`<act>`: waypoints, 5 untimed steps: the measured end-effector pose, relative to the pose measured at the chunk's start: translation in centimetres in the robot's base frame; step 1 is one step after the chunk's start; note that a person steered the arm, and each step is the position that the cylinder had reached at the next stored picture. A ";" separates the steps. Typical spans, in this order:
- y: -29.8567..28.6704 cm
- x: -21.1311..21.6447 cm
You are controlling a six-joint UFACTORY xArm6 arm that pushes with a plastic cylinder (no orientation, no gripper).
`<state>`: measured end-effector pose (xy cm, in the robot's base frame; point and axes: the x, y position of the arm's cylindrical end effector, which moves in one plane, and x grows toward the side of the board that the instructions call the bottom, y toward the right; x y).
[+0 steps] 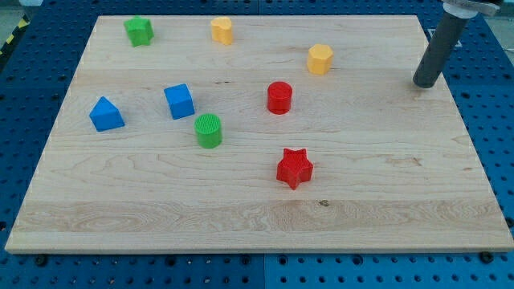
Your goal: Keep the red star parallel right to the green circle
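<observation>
A pale wooden board (pixel 377 185) lies flat on a blue perforated bench (pixel 490 104), and every block sits loose on its bare grain. The red star (pixel 294 168) rests low of centre, to the view's right of the green circle (pixel 208 130) and somewhat lower than it, the two well apart. A red cylinder (pixel 279 97) stands above the star. Just to the left of the green circle is a blue cube (pixel 179 101), and further left a blue triangular block (pixel 106 115). Near the top edge are a green star (pixel 139 30) and a yellow block (pixel 222 30) of rounded shape; a yellow hexagonal block (pixel 320 59) sits further right. My tip (pixel 423 83) stands at the board's upper right, touching no block, far from the red star; it is a plain dark rod with nothing to open or close. A yellow-and-black striped strip (pixel 11 40) shows at the upper left. No writing can be read.
</observation>
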<state>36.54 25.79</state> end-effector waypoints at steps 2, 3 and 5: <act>-1.2 4.9; -5.2 7.8; -8.7 9.0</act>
<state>45.54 17.06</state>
